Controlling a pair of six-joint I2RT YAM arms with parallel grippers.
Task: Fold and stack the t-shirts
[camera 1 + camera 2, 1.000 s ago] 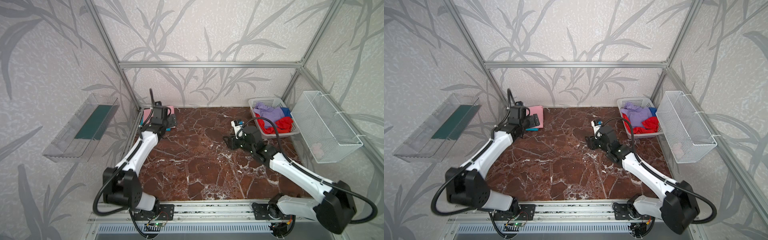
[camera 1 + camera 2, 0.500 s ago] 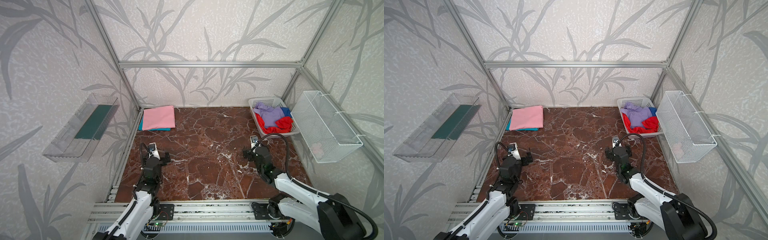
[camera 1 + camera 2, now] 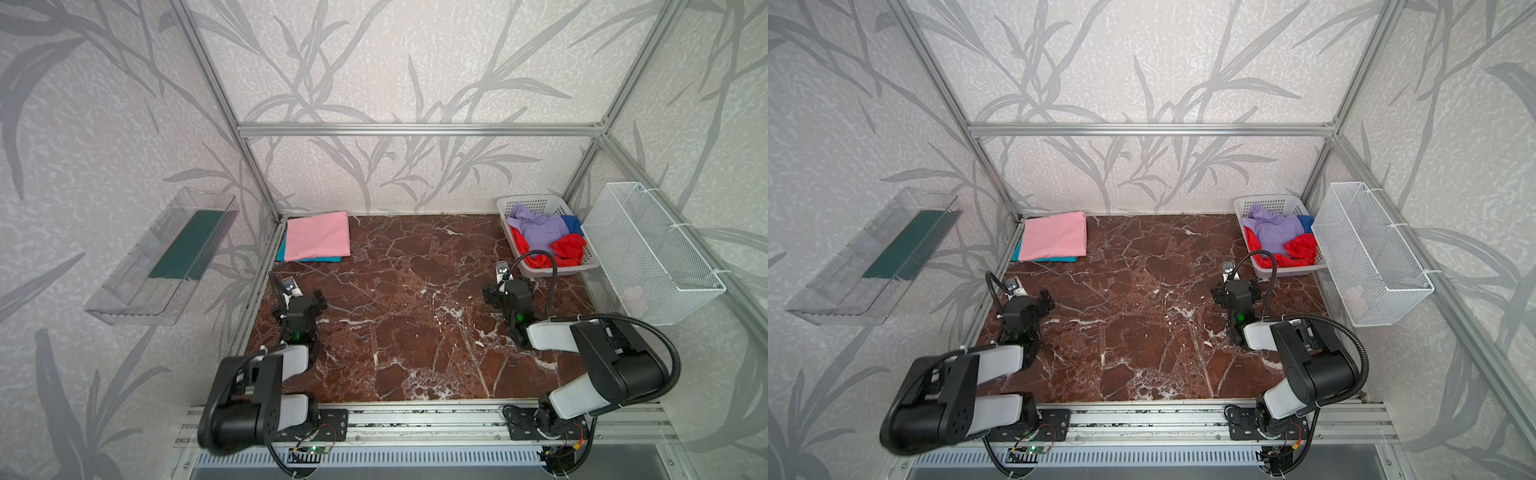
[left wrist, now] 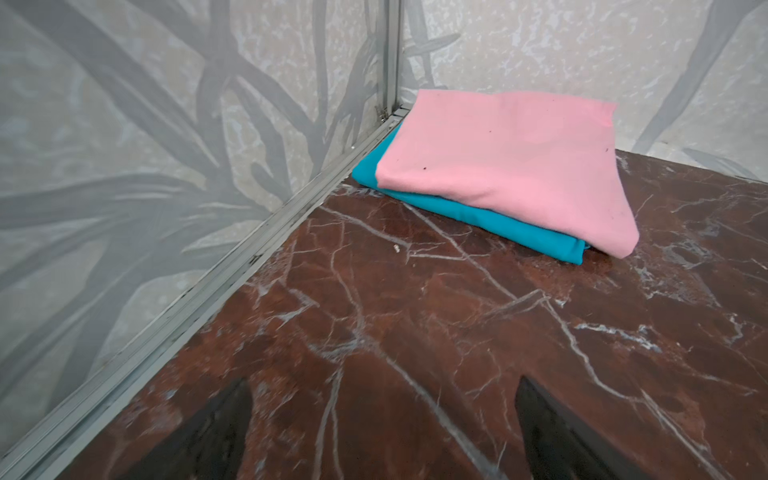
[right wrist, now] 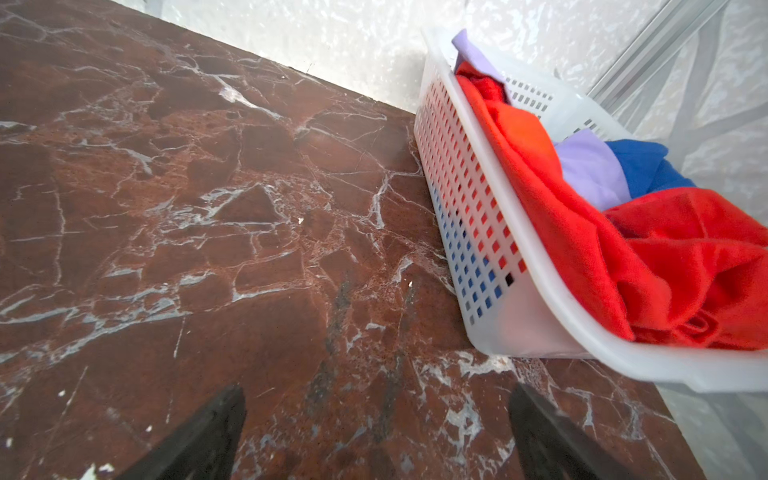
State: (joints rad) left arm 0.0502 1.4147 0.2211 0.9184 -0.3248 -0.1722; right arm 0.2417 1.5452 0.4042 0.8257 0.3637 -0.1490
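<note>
Left wrist view looks past the left gripper [image 4: 382, 392], whose two dark fingers stand wide apart with nothing between them, low over the brown marble table [image 4: 415, 324]. Ahead, in the corner by the metal frame, a folded pink shirt [image 4: 507, 166] lies flat on a folded teal shirt [image 4: 490, 218]. The teal one shows only along the stack's near edge and on its wall side. The gripper is well apart from the stack.

The right wrist view shows the right gripper [image 5: 376, 392] spread just as wide and empty over bare table. Near it stands a white plastic basket [image 5: 469, 199] with a perforated wall, full of crumpled shirts. A red shirt [image 5: 685, 257] fills the nearest part, with a lavender shirt [image 5: 590, 166] and a blue shirt [image 5: 640, 162] behind it.

In both top views the folded stack sits in the table's far left corner and the basket in the far right corner, each by the back wall. The lavender shirt lies uppermost in the basket. The left gripper hangs near the table's left edge and the right gripper just in front of the basket, touching neither. A white wire bin [image 3: 648, 257] hangs on the right wall beside the basket. A clear tray [image 3: 162, 257] is fixed to the left wall.
</note>
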